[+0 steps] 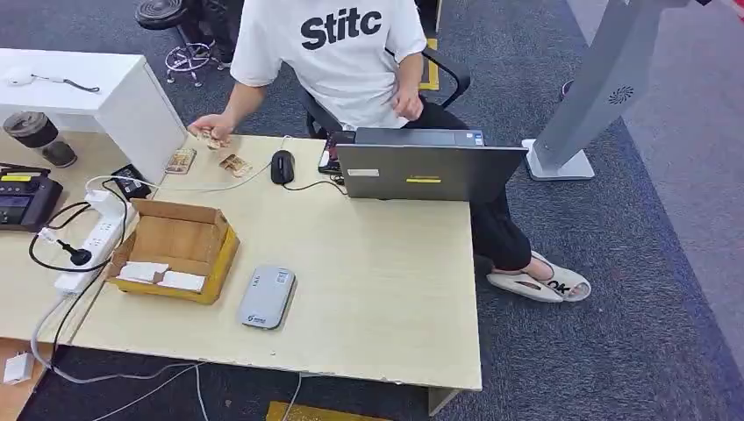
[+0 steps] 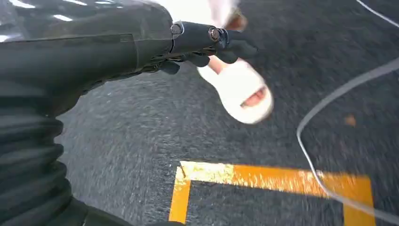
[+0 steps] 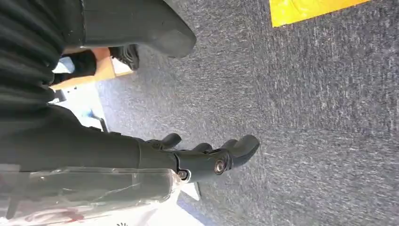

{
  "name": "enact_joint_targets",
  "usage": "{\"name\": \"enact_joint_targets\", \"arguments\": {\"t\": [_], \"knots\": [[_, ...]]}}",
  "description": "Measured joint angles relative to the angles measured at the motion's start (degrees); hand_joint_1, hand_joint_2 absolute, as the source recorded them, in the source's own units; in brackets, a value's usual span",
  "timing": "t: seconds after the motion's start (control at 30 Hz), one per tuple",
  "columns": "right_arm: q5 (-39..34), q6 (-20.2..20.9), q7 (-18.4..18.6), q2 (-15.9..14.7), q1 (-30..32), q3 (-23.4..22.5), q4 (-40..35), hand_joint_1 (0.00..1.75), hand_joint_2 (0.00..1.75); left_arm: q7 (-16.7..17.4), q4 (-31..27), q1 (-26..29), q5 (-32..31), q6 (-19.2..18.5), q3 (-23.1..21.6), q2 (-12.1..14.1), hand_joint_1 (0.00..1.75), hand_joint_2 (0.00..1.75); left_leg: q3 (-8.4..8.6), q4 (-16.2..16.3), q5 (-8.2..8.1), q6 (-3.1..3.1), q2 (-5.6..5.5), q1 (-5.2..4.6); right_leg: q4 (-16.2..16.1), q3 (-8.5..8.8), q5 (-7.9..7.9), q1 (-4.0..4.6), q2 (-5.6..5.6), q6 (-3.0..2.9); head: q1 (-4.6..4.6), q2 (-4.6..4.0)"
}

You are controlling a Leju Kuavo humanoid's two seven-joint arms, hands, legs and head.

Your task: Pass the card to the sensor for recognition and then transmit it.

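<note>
Cards (image 1: 182, 160) at the far-left edge of the desk, sensor (image 1: 267, 297) lying near its front edge.

Taking the grey sensor as landmark: three small cards lie well beyond it, toward the person (image 1: 333, 53), whose hand (image 1: 211, 128) rests on the farthest one. The cardboard box (image 1: 175, 248) sits just left of the sensor, its long axis running away from the robot. Both arms hang over the carpet: left hand (image 2: 211, 44) with fingers extended, holding nothing; right hand (image 3: 207, 155) likewise empty, fingers nearly straight. By my judgement the cards lie forward and left, so the left hand is nearer.
</note>
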Motion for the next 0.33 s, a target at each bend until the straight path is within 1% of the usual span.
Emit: {"name": "enact_joint_targets", "arguments": {"t": [0.1, 0.17, 0.27, 0.33], "knots": [[0.1, -0.3, 0.2, 0.0, -0.1, 0.6, 0.1, 0.00, 1.75, 0.5, 0.9, 0.4, -1.4, -2.5, -1.9, 0.9, 0.00, 1.75, -0.01, 0.0, 0.00, 0.00, 0.00, 0.02, 0.0, 0.00, 0.00, 0.01, 0.00, 0.00, 0.00, 0.00], [0.1, -0.3, 0.6, 0.0, -0.1, 1.0, 0.1, 0.00, 1.75, 1.8, 1.3, 0.7, -2.0, -3.7, -2.7, 1.2, 0.00, 1.75, -0.01, 0.0, 0.00, 0.00, 0.00, 0.02, 0.0, 0.00, 0.00, 0.02, 0.00, 0.00, 0.00, 0.00], [0.6, -0.3, 1.3, 0.0, -0.1, 1.5, 0.2, 0.00, 1.75, 5.8, 1.8, 0.9, -3.2, -7.4, -3.7, 1.7, 0.00, 1.75, -0.01, 0.0, 0.00, 0.00, 0.00, 0.02, 0.0, 0.01, 0.00, 0.02, 0.00, 0.01, 0.02, 0.00], [1.1, -0.3, 2.0, 0.0, -0.2, 2.0, 0.2, 0.00, 1.75, 8.4, 1.9, 1.2, -4.7, -9.2, -4.4, 2.0, 0.00, 1.75, -0.01, 0.0, 0.00, 0.00, 0.00, 0.02, 0.0, 0.01, 0.00, 0.02, 0.00, 0.01, 0.00, 0.00]]}}
